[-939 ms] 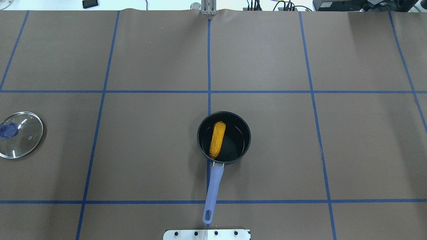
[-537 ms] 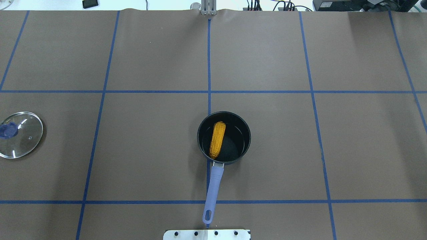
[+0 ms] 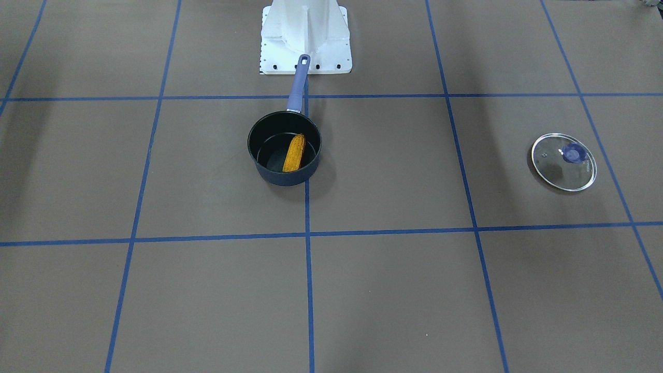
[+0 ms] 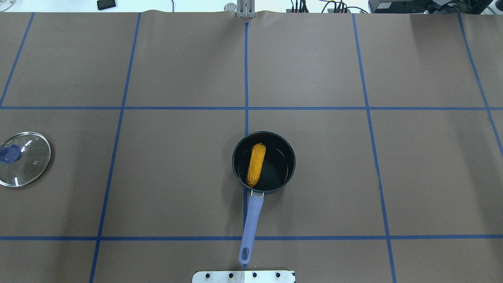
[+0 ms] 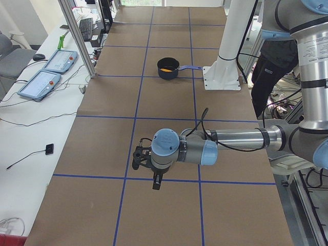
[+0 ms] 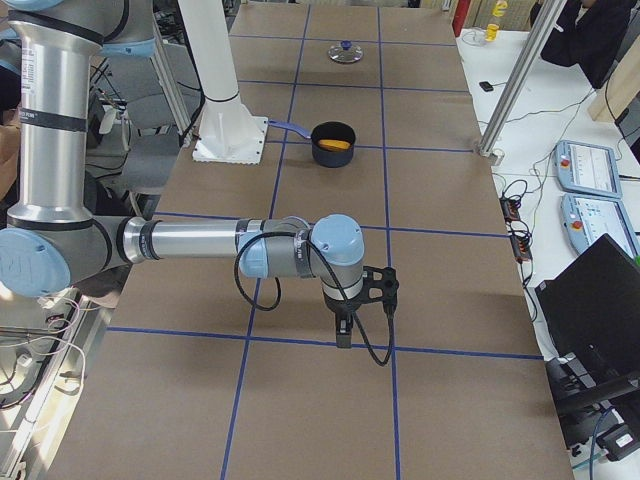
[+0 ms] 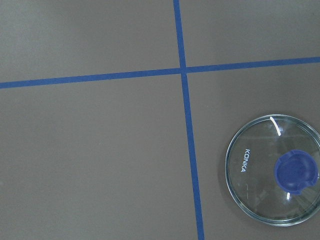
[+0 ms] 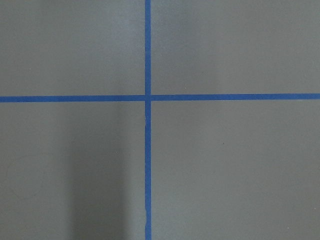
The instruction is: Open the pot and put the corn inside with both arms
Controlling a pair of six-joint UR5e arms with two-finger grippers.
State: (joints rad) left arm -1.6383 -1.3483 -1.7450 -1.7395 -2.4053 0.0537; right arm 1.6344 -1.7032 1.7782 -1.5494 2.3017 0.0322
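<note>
The dark navy pot (image 4: pixel 277 167) stands open at mid-table, its purple handle (image 4: pixel 250 226) pointing at the robot base. The yellow corn (image 4: pixel 256 164) lies inside it, also seen in the front view (image 3: pixel 294 153). The glass lid (image 4: pixel 24 158) with its purple knob lies flat on the table far to the left, and shows in the left wrist view (image 7: pixel 272 170). My left gripper (image 5: pixel 137 158) hangs above the table near the lid. My right gripper (image 6: pixel 385 285) hangs over bare table far on the right. Both show only in the side views, and they are open.
The white pedestal base (image 3: pixel 305 36) stands just behind the pot handle. Blue tape lines grid the brown table cover. Control pendants (image 5: pixel 41 82) and cables lie on a side bench beyond the table's far edge.
</note>
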